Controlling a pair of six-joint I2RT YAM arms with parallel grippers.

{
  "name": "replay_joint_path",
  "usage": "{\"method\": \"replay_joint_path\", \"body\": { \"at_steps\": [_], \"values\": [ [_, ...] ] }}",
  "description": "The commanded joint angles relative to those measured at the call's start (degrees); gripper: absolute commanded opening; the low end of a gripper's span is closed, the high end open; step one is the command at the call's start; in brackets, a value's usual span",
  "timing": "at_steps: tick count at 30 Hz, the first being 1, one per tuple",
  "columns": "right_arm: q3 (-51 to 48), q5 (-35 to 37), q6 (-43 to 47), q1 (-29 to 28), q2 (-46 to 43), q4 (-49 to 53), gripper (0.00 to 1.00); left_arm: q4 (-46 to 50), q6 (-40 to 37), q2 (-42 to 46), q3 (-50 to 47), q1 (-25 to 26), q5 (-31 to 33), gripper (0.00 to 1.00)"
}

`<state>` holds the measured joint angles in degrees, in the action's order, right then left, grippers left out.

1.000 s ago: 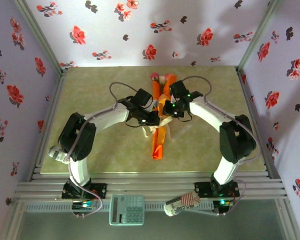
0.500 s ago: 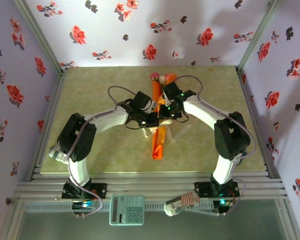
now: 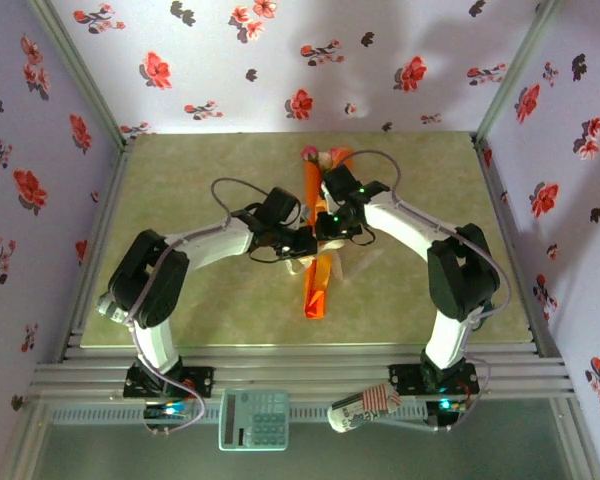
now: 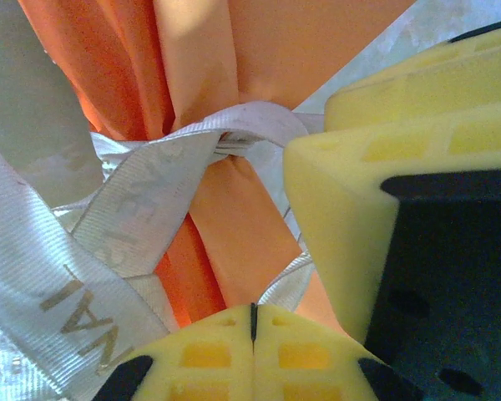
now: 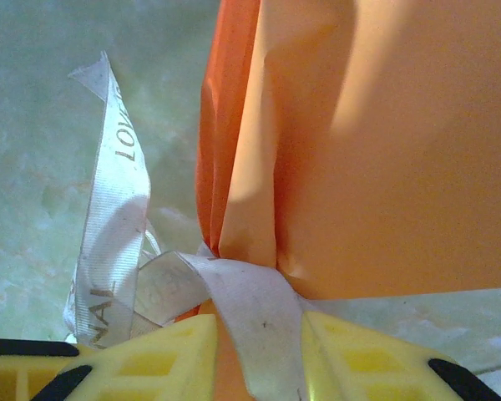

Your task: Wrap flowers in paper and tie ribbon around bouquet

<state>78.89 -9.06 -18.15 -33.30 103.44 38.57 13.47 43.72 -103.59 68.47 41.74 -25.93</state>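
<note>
You see the bouquet (image 3: 316, 290) lying along the middle of the tabletop (image 3: 180, 200), with its flowers (image 3: 318, 155) toward the far edge and the ribbon (image 4: 142, 196) crossed tight around its narrow part. Your left gripper (image 4: 252, 330) has its jaws pressed fully together just beside that crossing; I cannot tell if it pinches anything. Your right gripper (image 5: 259, 342) stands partly open, with the ribbon passing between its fingers.

You have bouquet (image 3: 316, 290) mid table (image 3: 180, 220), heads far, tip near; ribbon (image 4: 150, 184) round its middle; left gripper (image 4: 252, 317) left of it, right gripper (image 5: 257, 334) right.
</note>
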Motion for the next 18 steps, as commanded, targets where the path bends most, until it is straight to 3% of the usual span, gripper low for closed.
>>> {"method": "replay_joint_path", "body": {
  "at_steps": [1,18],
  "values": [
    [1.97,0.99,2.66,-0.62,1.2,2.89,0.32,-3.86,2.23,2.79,-0.91,0.15,0.1,0.03],
    [2.75,2.71,4.03,-1.57,1.88,3.57,0.33,-3.02,6.25,11.42,-4.46,0.1,1.38,0.25]
  ]
}}
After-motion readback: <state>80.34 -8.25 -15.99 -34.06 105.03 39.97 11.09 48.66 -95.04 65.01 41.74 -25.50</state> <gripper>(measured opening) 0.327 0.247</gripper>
